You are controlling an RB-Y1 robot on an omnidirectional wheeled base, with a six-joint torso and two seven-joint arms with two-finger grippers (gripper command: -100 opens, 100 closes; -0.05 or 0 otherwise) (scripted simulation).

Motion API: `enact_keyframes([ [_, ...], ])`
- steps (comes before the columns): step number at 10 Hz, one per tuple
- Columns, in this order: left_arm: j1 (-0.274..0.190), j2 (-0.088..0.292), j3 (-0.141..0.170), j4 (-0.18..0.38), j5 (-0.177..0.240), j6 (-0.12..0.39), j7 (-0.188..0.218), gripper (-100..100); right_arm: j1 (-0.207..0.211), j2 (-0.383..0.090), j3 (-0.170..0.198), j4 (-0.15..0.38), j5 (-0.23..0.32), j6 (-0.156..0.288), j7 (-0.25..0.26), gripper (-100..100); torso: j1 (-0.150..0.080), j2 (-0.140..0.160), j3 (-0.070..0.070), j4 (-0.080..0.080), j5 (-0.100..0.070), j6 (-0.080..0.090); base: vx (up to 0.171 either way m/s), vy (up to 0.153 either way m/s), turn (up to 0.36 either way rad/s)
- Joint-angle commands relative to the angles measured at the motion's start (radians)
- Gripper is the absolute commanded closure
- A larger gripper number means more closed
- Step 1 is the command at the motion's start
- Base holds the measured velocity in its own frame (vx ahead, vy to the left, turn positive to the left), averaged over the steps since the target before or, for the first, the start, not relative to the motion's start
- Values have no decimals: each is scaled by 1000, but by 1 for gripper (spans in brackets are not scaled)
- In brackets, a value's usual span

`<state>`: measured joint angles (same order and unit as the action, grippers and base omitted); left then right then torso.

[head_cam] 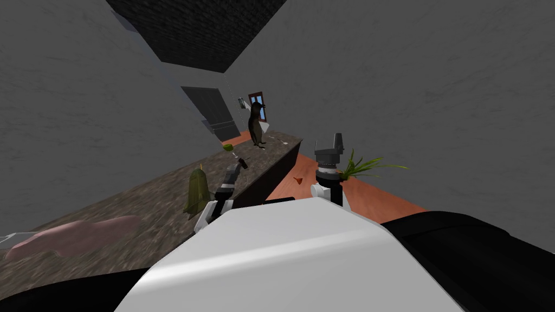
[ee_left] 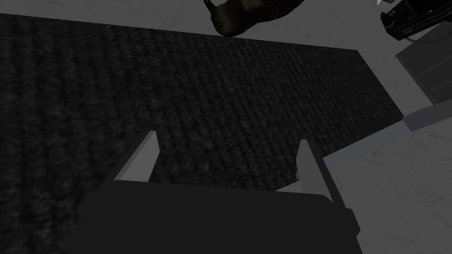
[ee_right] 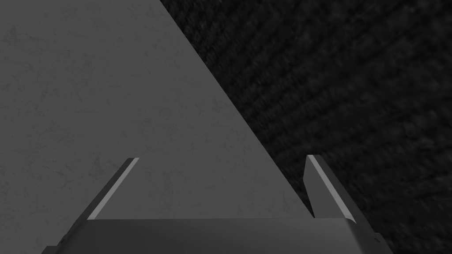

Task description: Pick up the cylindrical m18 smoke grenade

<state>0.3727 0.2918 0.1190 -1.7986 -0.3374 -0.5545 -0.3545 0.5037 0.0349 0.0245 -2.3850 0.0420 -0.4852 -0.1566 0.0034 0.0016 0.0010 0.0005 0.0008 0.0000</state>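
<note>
An olive-green object (head_cam: pixel 196 192) with a tapering top stands upright on the dark speckled counter (head_cam: pixel 162 200), near its front edge. My left gripper (head_cam: pixel 241 161) hovers over the counter just right of and beyond it, apart from it. In the left wrist view the left gripper (ee_left: pixel 227 152) is open, empty and tilted upward. My right gripper (head_cam: pixel 336 141) is raised upright over the floor to the right of the counter; its own view shows the right gripper (ee_right: pixel 220 158) open and empty.
Farther along the counter lie a small green item (head_cam: pixel 228 147) and a dark bird figure (head_cam: pixel 256 127). A pink lump (head_cam: pixel 70 238) rests at the near left. A green plant (head_cam: pixel 362 166) and a small orange thing (head_cam: pixel 297 180) sit on the reddish floor (head_cam: pixel 379 197).
</note>
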Motion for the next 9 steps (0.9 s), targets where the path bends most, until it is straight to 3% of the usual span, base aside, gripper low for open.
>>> enact_keyframes([
  [1, -12, 23, 10, 50, -24, 5, -26, -100, 0, 0, 0, 0, 0, 0, 0, 0, 0, 0, 0, 0, 0, 0, -31, 55, -128],
  [3, -12, 23, 10, 60, -24, 5, -26, -100, 0, 0, 0, 0, 0, 0, 0, 0, 0, -1, 0, 0, 0, 0, -13, 26, -7],
  [9, -74, 104, 30, 235, -88, 30, -96, -100, 0, 0, 0, 0, 0, 0, 0, 0, -1, -1, -1, 0, 0, 0, -26, 36, -94],
])
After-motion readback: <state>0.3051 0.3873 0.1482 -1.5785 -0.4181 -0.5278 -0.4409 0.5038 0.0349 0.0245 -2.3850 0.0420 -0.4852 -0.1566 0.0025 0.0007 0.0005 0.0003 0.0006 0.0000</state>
